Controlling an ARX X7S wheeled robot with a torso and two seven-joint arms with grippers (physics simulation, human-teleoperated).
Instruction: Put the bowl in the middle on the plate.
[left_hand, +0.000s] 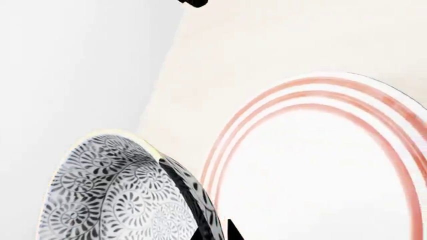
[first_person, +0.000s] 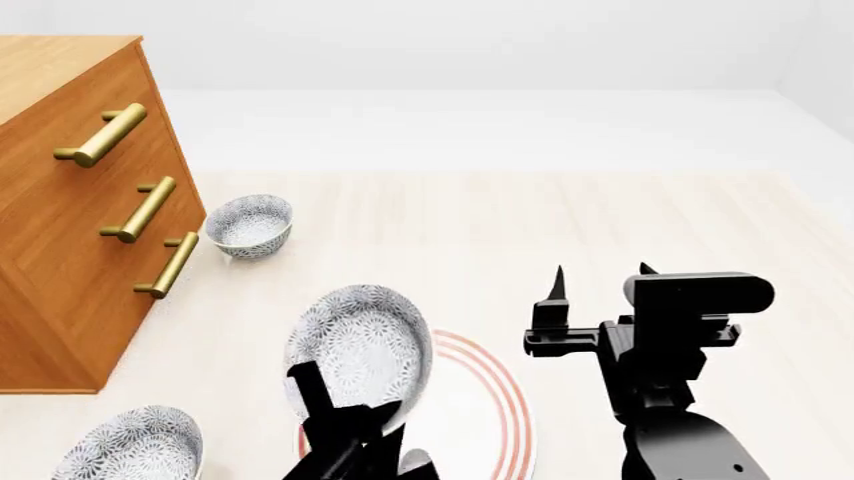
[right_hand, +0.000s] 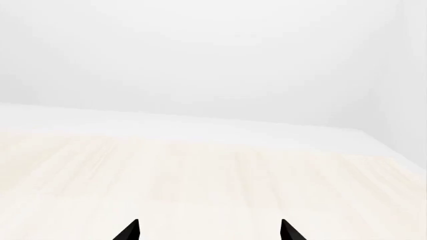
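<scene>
The bowl (first_person: 360, 345), white with a dense grey-blue floral pattern, hangs tilted over the left edge of the plate (first_person: 501, 400), a flat white plate with thin red rings. My left gripper (first_person: 350, 410) is shut on the bowl's near rim. In the left wrist view one finger sits inside the bowl (left_hand: 120, 195) and one outside its wall, with my left gripper (left_hand: 212, 232) pinching the rim and the plate (left_hand: 320, 175) below. My right gripper (first_person: 602, 272) stands open and holds nothing, to the right of the plate; in the right wrist view my right gripper (right_hand: 209, 227) faces bare floor.
A wooden drawer cabinet (first_person: 67, 220) with brass handles stands at the left. A look-alike bowl (first_person: 248, 224) sits by its far corner, and another look-alike bowl (first_person: 127, 450) lies at the near left. The pale wood surface (first_person: 534, 220) stretches beyond.
</scene>
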